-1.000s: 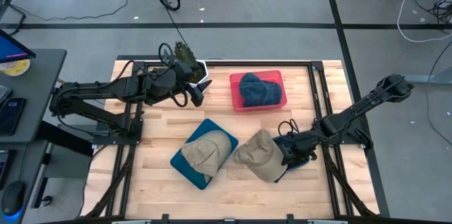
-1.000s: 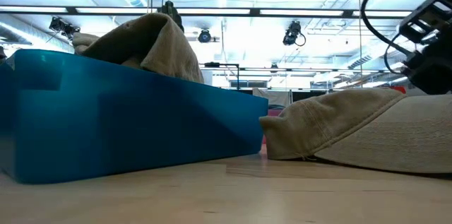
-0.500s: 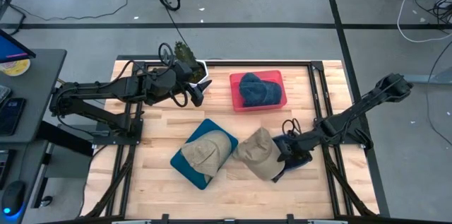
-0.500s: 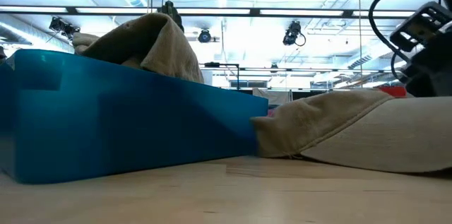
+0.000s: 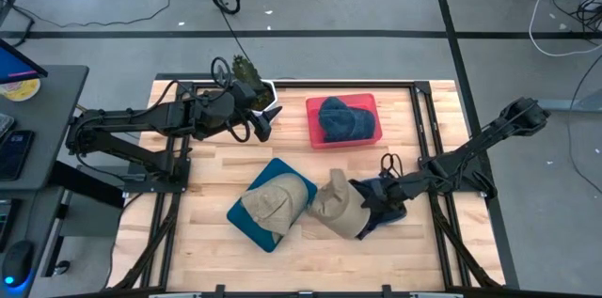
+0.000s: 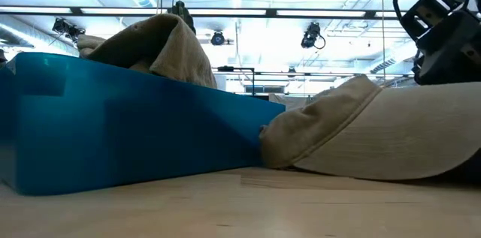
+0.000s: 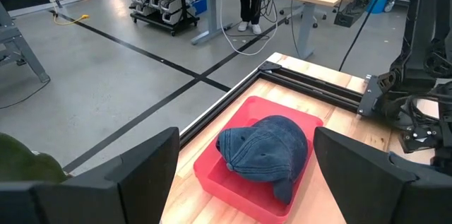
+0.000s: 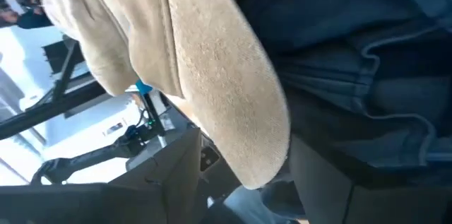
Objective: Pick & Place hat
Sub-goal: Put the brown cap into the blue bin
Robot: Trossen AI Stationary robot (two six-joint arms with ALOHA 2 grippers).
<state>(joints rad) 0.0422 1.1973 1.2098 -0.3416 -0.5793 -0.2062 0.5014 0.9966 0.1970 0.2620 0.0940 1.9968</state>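
A tan hat (image 5: pixel 337 206) lies on the table beside a blue bin (image 5: pixel 246 221) that holds another tan hat (image 5: pixel 275 200). Dark blue cloth (image 5: pixel 384 211) lies under the loose tan hat's right side. My right gripper (image 5: pixel 370 204) is low at that right side and closing on the tan hat (image 8: pixel 212 61). My left gripper (image 5: pixel 261 121) is open and empty at the back left, facing a red bin (image 7: pixel 212 174) with a blue hat (image 7: pixel 265 150). My right gripper has the tan hat's right edge (image 8: pixel 258 146) between its two fingers, with dark blue cloth (image 8: pixel 353 104) beside it. It comes nearly level from the table's right. The hat's right side is raised; its left edge (image 6: pixel 274 144) rests on the table against the blue bin.
A green hat (image 5: pixel 246 74) sits in a white bin at the back left. The red bin (image 5: pixel 314 138) stands at the back middle. Black frame rails run along the table's sides. Bare wood lies at the front and far right.
My right gripper has gone toward the table's left edge, taking the tan hat with it. The hat has slid left until its left edge meets the blue bin. It has bunched up, and its right side has risen.
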